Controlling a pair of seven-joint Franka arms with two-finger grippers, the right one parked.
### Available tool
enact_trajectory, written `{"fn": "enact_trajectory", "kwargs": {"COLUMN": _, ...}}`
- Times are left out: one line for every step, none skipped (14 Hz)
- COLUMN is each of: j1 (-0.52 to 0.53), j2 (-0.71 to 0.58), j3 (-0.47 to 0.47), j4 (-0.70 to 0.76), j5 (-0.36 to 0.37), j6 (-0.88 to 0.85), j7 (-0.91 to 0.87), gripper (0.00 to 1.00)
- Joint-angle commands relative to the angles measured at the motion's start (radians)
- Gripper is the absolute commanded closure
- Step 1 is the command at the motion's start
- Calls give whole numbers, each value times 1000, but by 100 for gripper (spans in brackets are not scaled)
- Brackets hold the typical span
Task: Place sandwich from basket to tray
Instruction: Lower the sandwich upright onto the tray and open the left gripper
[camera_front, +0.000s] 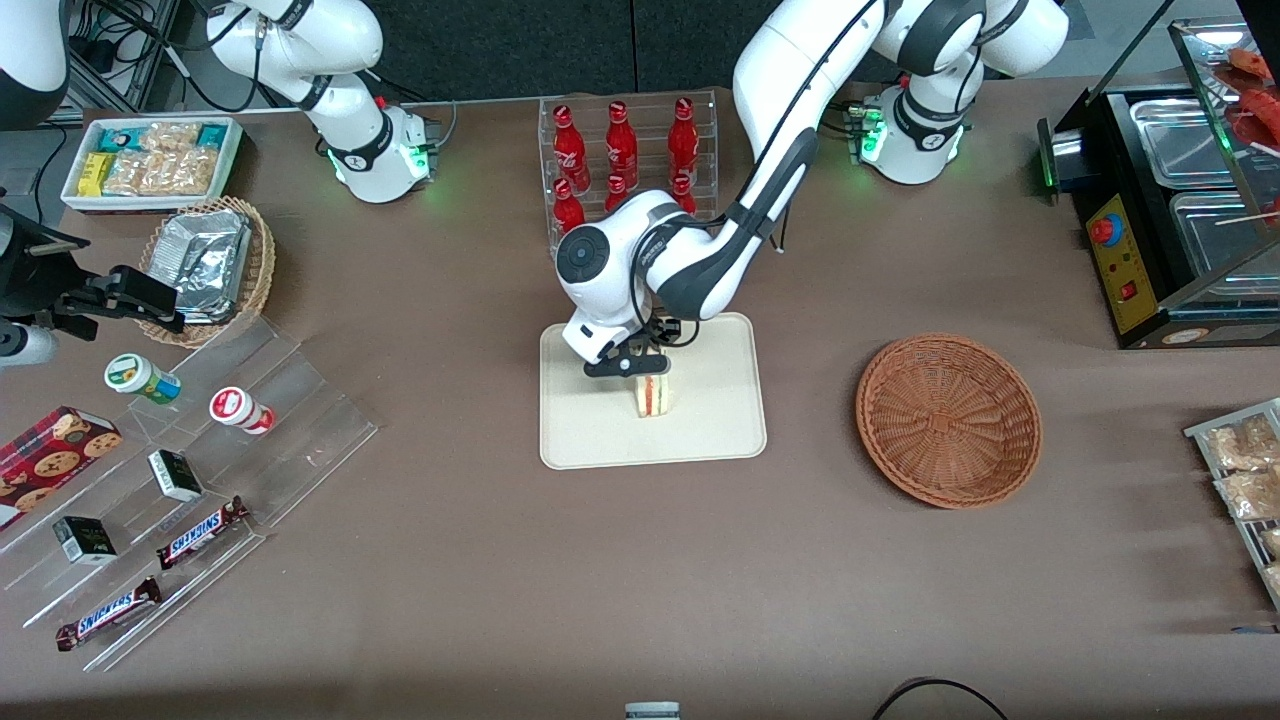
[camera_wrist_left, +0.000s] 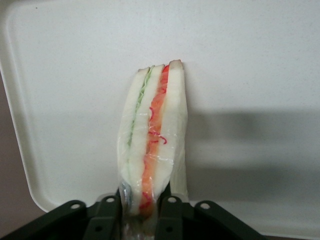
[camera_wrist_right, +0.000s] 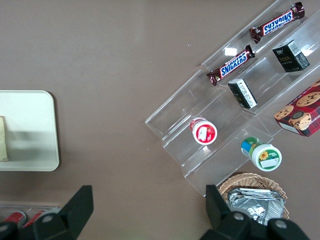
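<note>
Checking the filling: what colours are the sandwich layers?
Red and green between white bread; left wrist view shows the sandwich best.

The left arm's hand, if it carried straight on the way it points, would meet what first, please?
Probably the tray: the hand is shut on the sandwich directly above it.

The sandwich (camera_wrist_left: 152, 145) sits in clear, glossy film that wrinkles over soft, matt white bread; on the tray (camera_front: 720, 420), it is pinched by the pincer (camera_front: 632, 364), whose black fingers (camera_wrist_left: 107, 215) look like matt plastic. The tray is smooth, cream and faintly speckled, with a dull sheen. The basket (camera_front: 948, 420) is rough reddish-brown woven wicker. The desk (camera_front: 640, 580) is covered in a matt brown surface. The arm's (camera_front: 700, 250) shell is glossy white plastic with dark grey joints.
</note>
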Motion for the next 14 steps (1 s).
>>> {"fn": "enact_trajectory", "kwargs": {"j1": -17, "j2": 7, "j3": 13, "j4": 32, "j5": 14, "j6": -26, "j7": -17, "gripper": 0}}
{"fn": "enact_trajectory", "kwargs": {"j1": -16, "j2": -1, "j3": 13, "j4": 34, "j5": 13, "j6": -34, "j7": -19, "gripper": 0}}
{"fn": "enact_trajectory", "kwargs": {"j1": -13, "j2": -10, "j3": 15, "j4": 38, "j5": 11, "j6": -49, "j7": -19, "gripper": 0}}
{"fn": "enact_trajectory", "kwargs": {"j1": -11, "j2": -23, "j3": 16, "j4": 46, "j5": 11, "j6": -64, "j7": -21, "gripper": 0}}
{"fn": "enact_trajectory", "kwargs": {"j1": -6, "j2": -38, "j3": 16, "j4": 55, "j5": 8, "j6": -86, "j7": -21, "gripper": 0}}
{"fn": "enact_trajectory", "kwargs": {"j1": 0, "j2": -59, "j3": 21, "j4": 65, "j5": 6, "j6": -107, "j7": -22, "gripper": 0}}
{"fn": "enact_trajectory", "kwargs": {"j1": 7, "j2": -87, "j3": 25, "j4": 71, "j5": 3, "j6": -129, "j7": -22, "gripper": 0}}
{"fn": "enact_trajectory", "kwargs": {"j1": 23, "j2": -114, "j3": 28, "j4": 72, "j5": 0, "j6": -149, "j7": -21, "gripper": 0}}
{"fn": "enact_trajectory", "kwargs": {"j1": 46, "j2": -156, "j3": 28, "j4": 71, "j5": -3, "j6": -169, "j7": -21, "gripper": 0}}
{"fn": "enact_trajectory", "kwargs": {"j1": 69, "j2": -191, "j3": 28, "j4": 68, "j5": -4, "j6": -192, "j7": -21, "gripper": 0}}
{"fn": "enact_trajectory", "kwargs": {"j1": 89, "j2": -223, "j3": 28, "j4": 63, "j5": -4, "j6": -215, "j7": -19, "gripper": 0}}
{"fn": "enact_trajectory", "kwargs": {"j1": 115, "j2": -254, "j3": 28, "j4": 63, "j5": -4, "j6": -250, "j7": -18, "gripper": 0}}
{"fn": "enact_trajectory", "kwargs": {"j1": 141, "j2": -292, "j3": 27, "j4": 60, "j5": -6, "j6": -299, "j7": -13, "gripper": 0}}
{"fn": "enact_trajectory", "kwargs": {"j1": 162, "j2": -325, "j3": 27, "j4": 58, "j5": -6, "j6": -340, "j7": -5, "gripper": 0}}
